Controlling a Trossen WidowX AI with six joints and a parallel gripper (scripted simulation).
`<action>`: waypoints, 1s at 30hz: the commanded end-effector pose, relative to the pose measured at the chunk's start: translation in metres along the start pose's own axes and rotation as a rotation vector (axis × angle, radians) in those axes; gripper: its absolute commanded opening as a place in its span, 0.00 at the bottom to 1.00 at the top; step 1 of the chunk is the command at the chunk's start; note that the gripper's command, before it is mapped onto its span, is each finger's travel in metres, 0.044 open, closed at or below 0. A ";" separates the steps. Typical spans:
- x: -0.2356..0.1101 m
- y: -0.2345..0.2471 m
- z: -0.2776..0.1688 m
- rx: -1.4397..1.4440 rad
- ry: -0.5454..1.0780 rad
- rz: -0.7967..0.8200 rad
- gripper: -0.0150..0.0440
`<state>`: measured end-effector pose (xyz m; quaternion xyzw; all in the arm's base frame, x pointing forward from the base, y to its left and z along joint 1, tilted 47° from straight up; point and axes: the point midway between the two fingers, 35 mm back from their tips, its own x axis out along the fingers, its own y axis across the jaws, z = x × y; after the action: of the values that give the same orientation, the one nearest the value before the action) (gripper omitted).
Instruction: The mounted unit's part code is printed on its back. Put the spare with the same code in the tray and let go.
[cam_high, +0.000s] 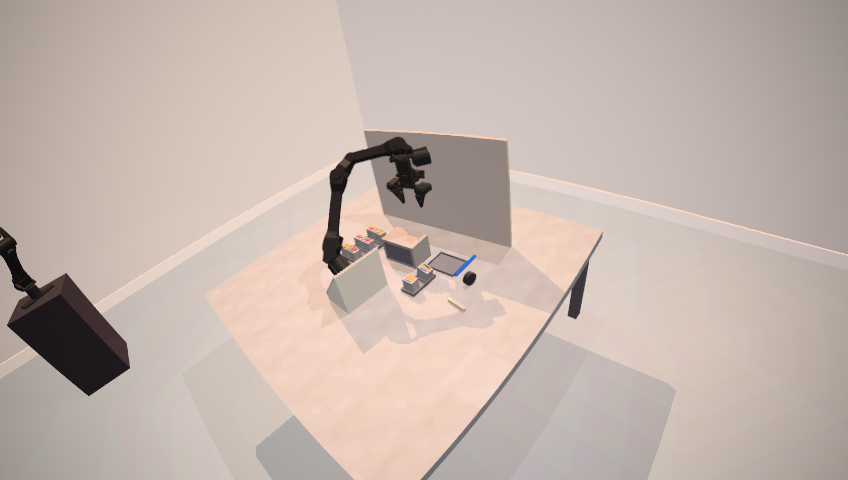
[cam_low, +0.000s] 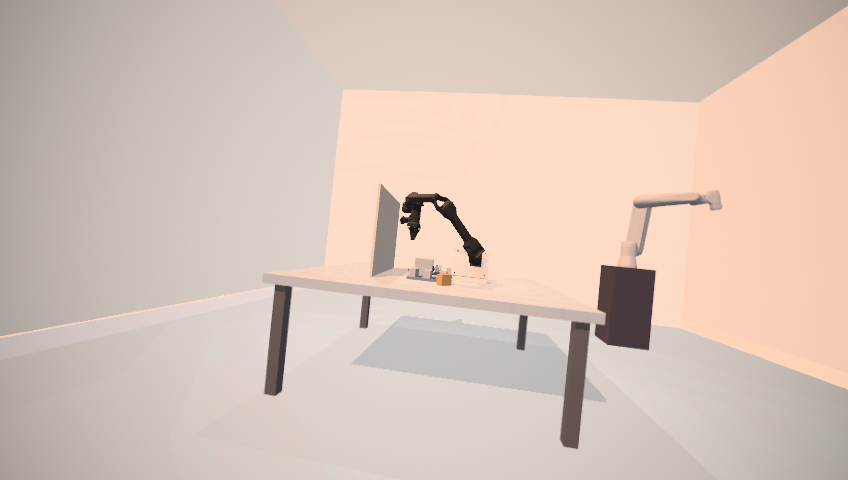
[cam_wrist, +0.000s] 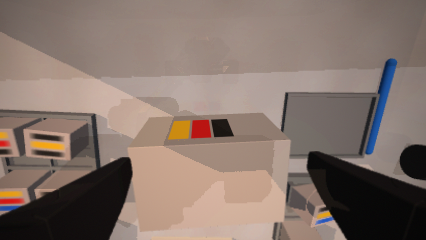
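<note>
Hanging high above the counter (cam_high: 333, 368), the claw (cam_high: 410, 194) points down with its two fingers spread wide and nothing between them, well clear of everything below. From left to right, the top view shows the arm's base beside a pale slanted panel (cam_high: 357, 285), a row of small spares (cam_high: 363, 240) with coloured stripes on top, the mounted unit (cam_high: 407, 249), two more spares (cam_high: 416, 278) in front of it, then the grey tray (cam_high: 447, 262) with a blue bar (cam_high: 465, 265) along its edge, a black cylinder (cam_high: 469, 277) and a small pale stick (cam_high: 456, 303). That view is too small to read any code. The wrist view alone reads it: on the mounted unit (cam_wrist: 210, 175), between the dark fingertips, sits a label of yellow, red and black patches. Left of the unit lie spares (cam_wrist: 52, 142) with yellow and red stripes, blurred; right of it the tray (cam_wrist: 327, 125) holds nothing. The exterior view shows the counter edge-on, an upright grey board (cam_low: 385, 231) behind the claw (cam_low: 412, 228), and an orange block (cam_low: 443, 278) that neither other view shows as orange.
</note>
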<state>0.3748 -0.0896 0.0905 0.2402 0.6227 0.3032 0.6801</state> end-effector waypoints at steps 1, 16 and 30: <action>0.001 0.001 0.001 0.005 0.001 0.006 1.00; 0.036 0.151 -0.002 -0.950 0.016 0.001 1.00; 0.061 0.235 -0.037 -1.540 0.001 0.043 0.91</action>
<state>0.3172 0.1112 0.2126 -0.2870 0.2365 0.6601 0.6527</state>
